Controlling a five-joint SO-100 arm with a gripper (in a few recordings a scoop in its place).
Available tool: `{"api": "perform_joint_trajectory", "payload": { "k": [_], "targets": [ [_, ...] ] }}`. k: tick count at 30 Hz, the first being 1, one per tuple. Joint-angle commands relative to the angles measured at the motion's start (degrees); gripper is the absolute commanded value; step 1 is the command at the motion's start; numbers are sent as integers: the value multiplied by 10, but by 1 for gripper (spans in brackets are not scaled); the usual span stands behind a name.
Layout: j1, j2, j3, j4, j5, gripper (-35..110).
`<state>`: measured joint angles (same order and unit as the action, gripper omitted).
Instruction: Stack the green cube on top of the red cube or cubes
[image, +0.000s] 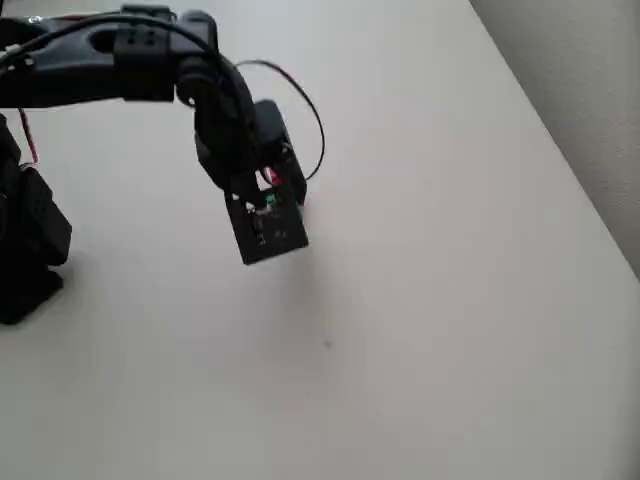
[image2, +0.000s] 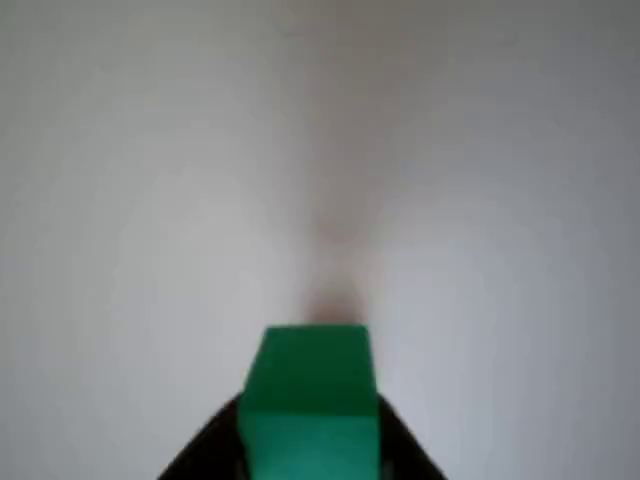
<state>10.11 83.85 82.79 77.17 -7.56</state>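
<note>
Overhead view high above the table (image: 450, 300); wrist view close, both sharing the green cube (image2: 310, 400)

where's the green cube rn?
In the wrist view the green cube sits bottom centre between the gripper fingers; overhead, a green sliver beside the red cube, upper left of centre.

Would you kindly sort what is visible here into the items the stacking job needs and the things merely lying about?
For the job:
- green cube, held between the black jaws in the wrist view
- red cube, a sliver showing beside the arm's head in the overhead view
- gripper

Lying about:
- pale table
- red cable on the arm
</note>
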Motion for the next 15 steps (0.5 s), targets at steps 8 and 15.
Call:
{"api": "perform_joint_trajectory", "payload": {
  "k": [8,15],
  "targets": [
    [-50,40,-95,67,33,-2],
    [-69,22,-105,69,45,-2]
  ]
}}
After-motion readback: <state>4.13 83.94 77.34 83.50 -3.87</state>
